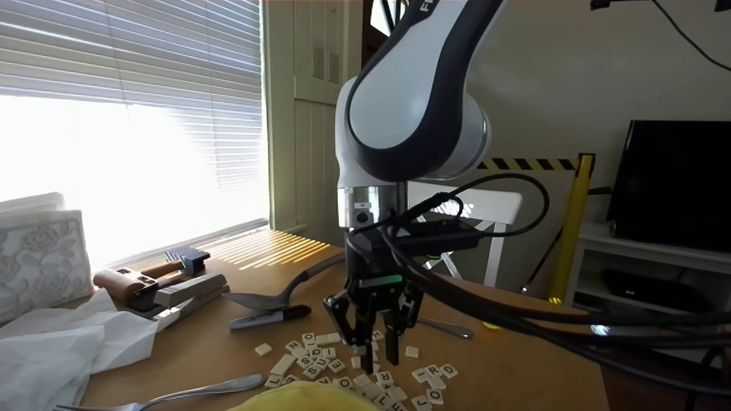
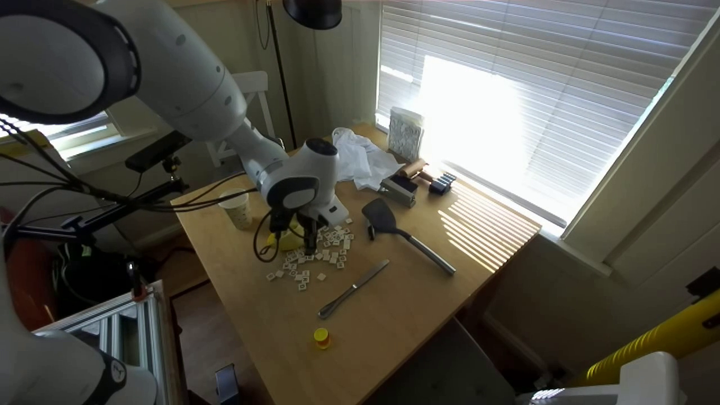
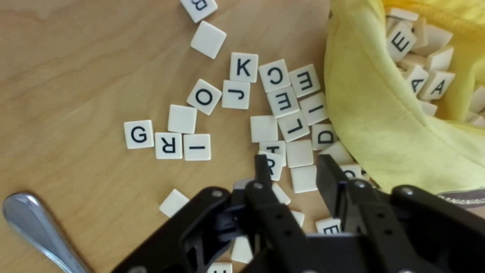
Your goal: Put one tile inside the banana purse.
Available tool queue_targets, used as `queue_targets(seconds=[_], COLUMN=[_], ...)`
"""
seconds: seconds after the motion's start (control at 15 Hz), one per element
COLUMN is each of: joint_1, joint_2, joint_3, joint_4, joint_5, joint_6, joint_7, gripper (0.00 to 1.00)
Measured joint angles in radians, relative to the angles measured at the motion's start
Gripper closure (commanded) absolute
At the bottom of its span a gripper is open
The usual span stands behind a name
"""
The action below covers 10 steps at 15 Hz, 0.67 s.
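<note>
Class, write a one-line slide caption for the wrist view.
Open gripper over tiles scattered beside a yellow banana purse with more tiles inside.

Mid-frame in the wrist view, white tiles (image 3: 244,67) are showing letters: G, R, I, O, J, K, C, E, L, D. Upper right, tiles (image 3: 401,41) inside the banana purse (image 3: 358,76) are displaying E, A, A; lower right, its label (image 3: 463,198) is reading "ANANAG", running off-frame. Top centre of an exterior view, the robot arm (image 1: 408,85) is bearing "F", the rest cut off.
</note>
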Motion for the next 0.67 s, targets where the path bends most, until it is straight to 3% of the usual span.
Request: queue_targets(seconds=[0.27,0.33,0.4,0.67], joint_1=[0.002,0.003,0.003,0.003], joint_2=[0.004,0.005,0.007,0.014], joint_3=[-0.006,-0.01,-0.012,-0.017], joint_4=[-0.003,-0.004,-0.005,-0.009], joint_5=[-0.007,-0.011,-0.013,-0.015], joint_6=[-0.001,-0.001,-0.001,0.005], joint_7=[0.034,0.042,0.049,0.056], gripper=[0.62,0.64,0.73,0.64])
